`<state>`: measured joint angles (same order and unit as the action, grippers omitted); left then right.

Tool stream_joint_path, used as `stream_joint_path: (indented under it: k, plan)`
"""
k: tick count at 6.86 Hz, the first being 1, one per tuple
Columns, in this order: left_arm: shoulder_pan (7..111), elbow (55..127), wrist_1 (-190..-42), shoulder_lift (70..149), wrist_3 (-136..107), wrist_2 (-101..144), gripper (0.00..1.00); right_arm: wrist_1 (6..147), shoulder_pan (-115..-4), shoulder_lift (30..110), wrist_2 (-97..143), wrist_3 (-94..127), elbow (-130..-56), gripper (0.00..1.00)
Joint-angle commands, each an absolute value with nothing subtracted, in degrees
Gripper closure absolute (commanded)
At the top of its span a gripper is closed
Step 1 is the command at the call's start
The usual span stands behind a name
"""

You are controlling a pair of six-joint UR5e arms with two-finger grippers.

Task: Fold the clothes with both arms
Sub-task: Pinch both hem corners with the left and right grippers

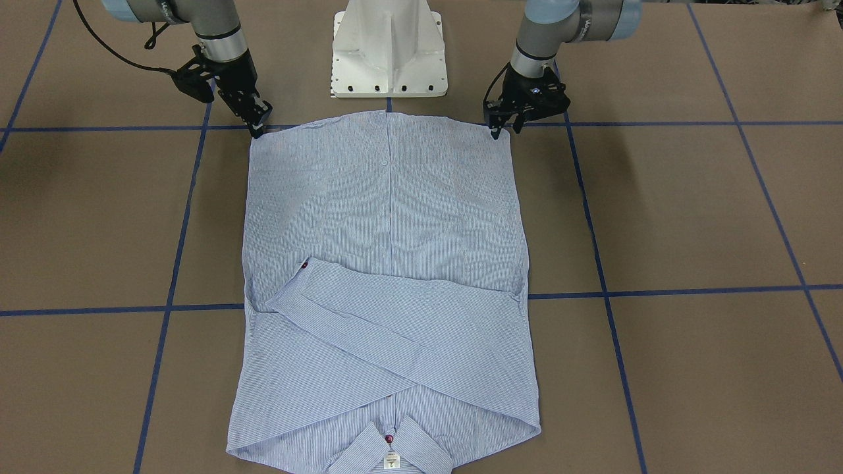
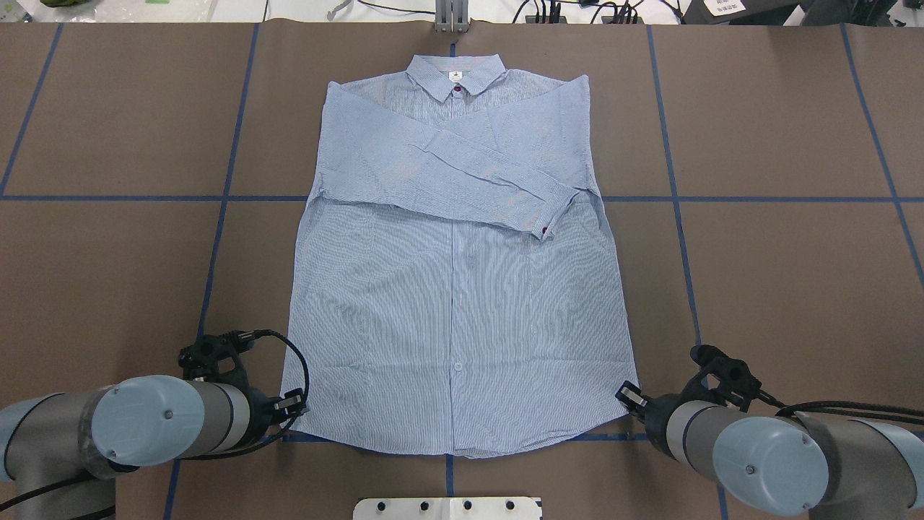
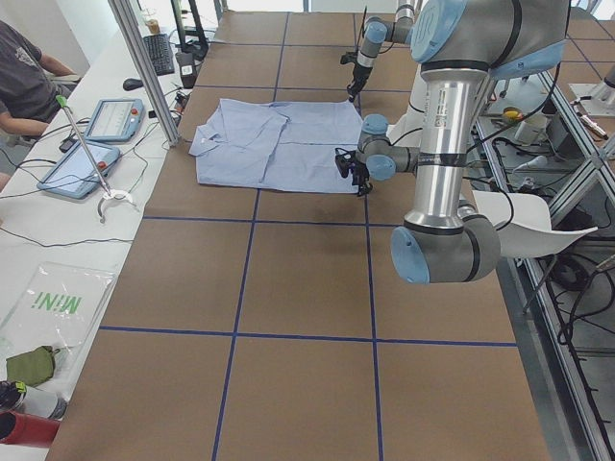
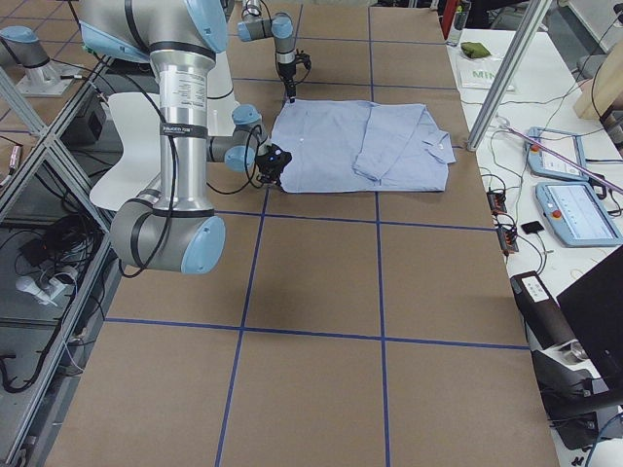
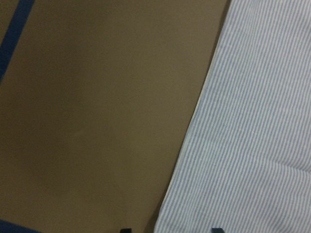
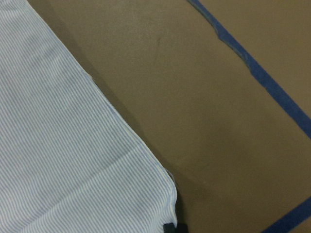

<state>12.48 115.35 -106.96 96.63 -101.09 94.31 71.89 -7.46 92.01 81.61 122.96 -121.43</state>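
The light blue striped shirt [image 2: 455,289] lies flat, front up, collar [image 2: 455,72] at the far edge, both sleeves folded across the chest. My left gripper [image 1: 505,130] is at the shirt's near left hem corner. In the left wrist view its two fingertips [image 5: 125,230] stand apart, open, astride the shirt's side edge [image 5: 194,136]. My right gripper [image 1: 258,126] is at the near right hem corner. In the right wrist view its tips [image 6: 175,228] are together, shut on that shirt corner [image 6: 163,194]. Both grippers are low at the table.
The brown table [image 2: 779,274] has a blue tape grid. The white pedestal base [image 1: 388,49] stands just behind the hem. Tablets, cables and a seated person [image 3: 24,77] are at a side bench beyond the collar end.
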Motion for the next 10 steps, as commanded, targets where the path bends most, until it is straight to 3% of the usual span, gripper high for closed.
stream_joint_path:
  k: [1, 2, 6, 10]
  plan:
    - [12.48, 114.87, -106.96, 97.29, -101.25, 94.31, 0.75, 71.89, -7.47, 92.02, 81.56, 122.96, -121.38, 1.0]
    - [12.57, 114.96, -106.96, 97.21, -101.25, 94.39, 1.0, 71.89, -7.47, 92.02, 81.65, 122.96, -121.38, 1.0]
    - [13.44, 121.08, -106.7, 95.2, -101.16, 94.83, 1.0, 71.98, -7.12, 92.02, 81.56, 122.96, -122.68, 1.0]
    - [13.62, 131.72, -106.35, 90.53, -102.12, 97.1, 1.0, 71.98, -5.27, 99.4, 81.56, 123.13, -133.57, 1.0]
